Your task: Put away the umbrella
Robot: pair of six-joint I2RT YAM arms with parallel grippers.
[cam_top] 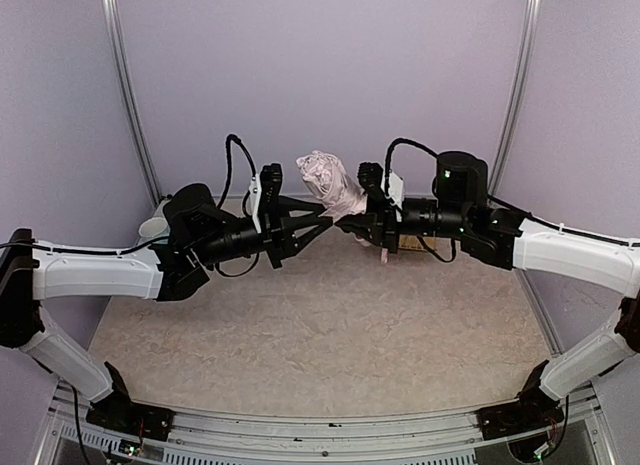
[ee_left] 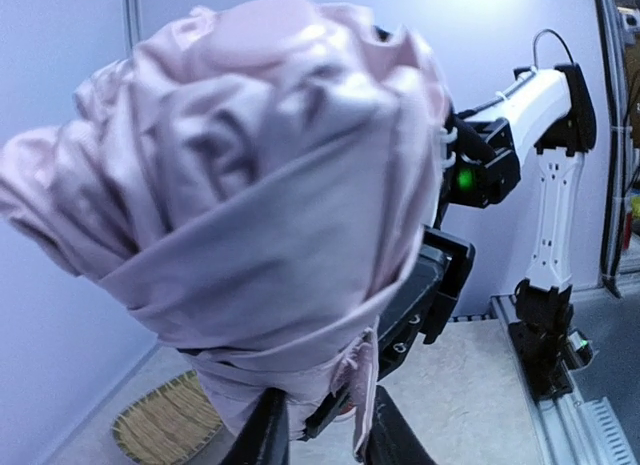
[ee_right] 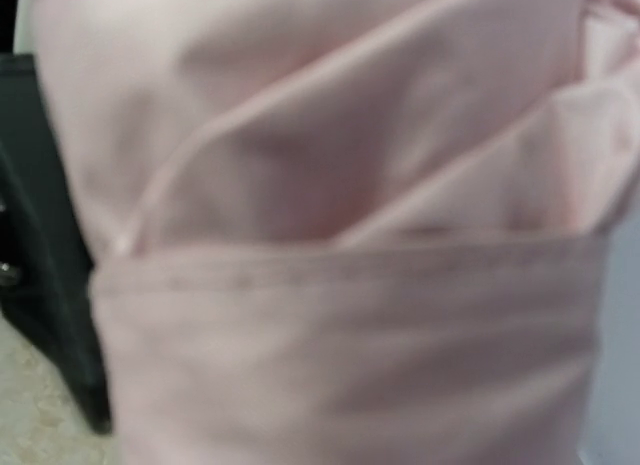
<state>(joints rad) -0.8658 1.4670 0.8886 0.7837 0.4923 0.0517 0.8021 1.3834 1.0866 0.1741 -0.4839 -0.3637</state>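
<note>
Hanging well above the surface, the umbrella sits between the two arms. Its long axis slants from the right tool up and back, with the bunched pink canopy uppermost. The right tool looks clamped on its lower part. The left tool points at it from the left, tips just beside the fabric. Its fingers flank the bundle's lower end, but I cannot tell whether they pinch it. The woven tray lies below.
</note>
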